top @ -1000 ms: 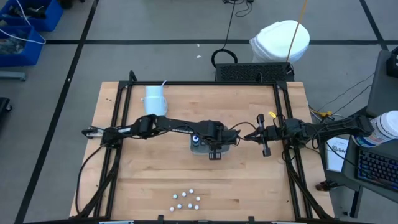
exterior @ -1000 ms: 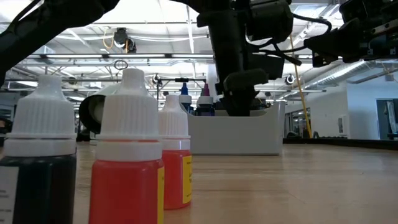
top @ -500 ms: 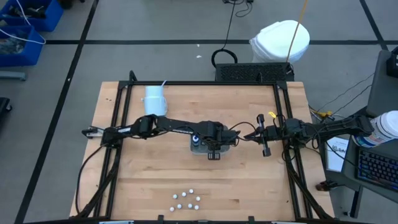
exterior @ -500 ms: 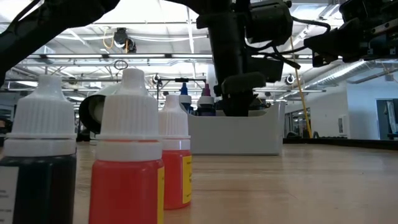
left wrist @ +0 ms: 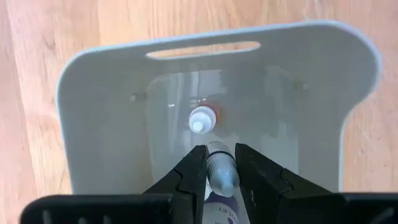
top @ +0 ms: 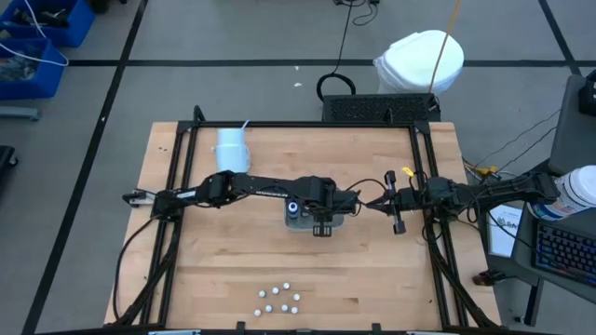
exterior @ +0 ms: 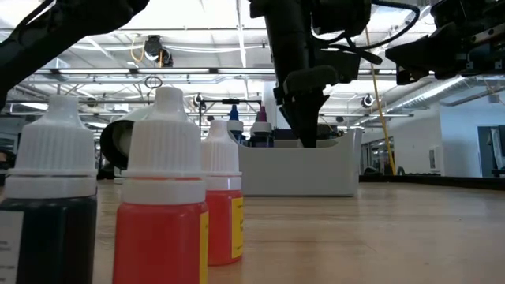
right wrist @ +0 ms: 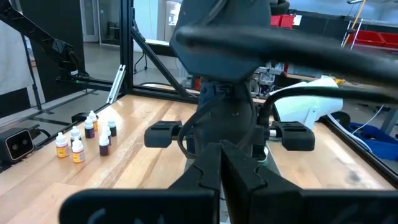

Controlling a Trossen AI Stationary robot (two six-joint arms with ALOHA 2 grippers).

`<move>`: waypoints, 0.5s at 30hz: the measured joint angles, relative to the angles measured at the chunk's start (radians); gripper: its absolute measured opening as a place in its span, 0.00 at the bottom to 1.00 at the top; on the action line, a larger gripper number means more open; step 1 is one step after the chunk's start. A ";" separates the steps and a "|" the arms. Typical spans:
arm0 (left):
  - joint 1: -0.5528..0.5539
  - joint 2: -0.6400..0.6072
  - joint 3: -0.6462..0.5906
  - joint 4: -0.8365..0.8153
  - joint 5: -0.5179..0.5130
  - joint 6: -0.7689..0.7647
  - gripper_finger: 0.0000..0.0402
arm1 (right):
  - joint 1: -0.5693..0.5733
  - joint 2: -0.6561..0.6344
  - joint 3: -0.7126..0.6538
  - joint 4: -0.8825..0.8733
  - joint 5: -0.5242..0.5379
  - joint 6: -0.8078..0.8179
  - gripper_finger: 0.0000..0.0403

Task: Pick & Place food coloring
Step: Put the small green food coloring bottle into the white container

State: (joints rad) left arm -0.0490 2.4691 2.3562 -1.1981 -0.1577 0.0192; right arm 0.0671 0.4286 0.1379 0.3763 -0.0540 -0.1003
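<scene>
Grey tray [left wrist: 106, 118] sits mid-table with the left gripper [left wrist: 221, 163] directly over it. Fingers [left wrist: 193, 171] are narrow, flanking a purple-bodied food coloring bottle [left wrist: 221, 174] with a slim gap each side, so it reads as just let go or about to be; I can't tell if the pads still touch it.

Doing this step well, as I judge it:
- Open a bit more before lifting so neither pad drags the bottle over.
- Retract straight up; an orange-collared bottle [left wrist: 202, 119] stands just beside, and any sideways drift would knock it.
- Clear the tray wall before swinging toward the loose bottles [top: 280, 298] near the table's front edge.

Right gripper [right wrist: 219, 163] is closed and empty, parked at the right side of the table, facing the left arm. White cup [top: 232, 149] lies on its side toward the back left, well clear.

Hard to make out:
- Bottle base and its seat on the tray floor are hidden by the fingers.
- Overhead view has the arm covering most of the tray, so no count of what's inside.
- Low view shows only the caps and upper bodies of two bottles above the tray rim, and the close-up front bottles [exterior: 164, 197] block the left part of the table.
</scene>
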 joint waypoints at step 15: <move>-0.032 0.000 -0.079 0.053 0.030 0.004 0.22 | 0.000 0.000 0.000 0.000 0.000 -0.001 0.00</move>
State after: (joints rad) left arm -0.0814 2.4695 2.2772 -1.1455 -0.1276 0.0228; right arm 0.0670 0.4282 0.1379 0.3763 -0.0541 -0.1017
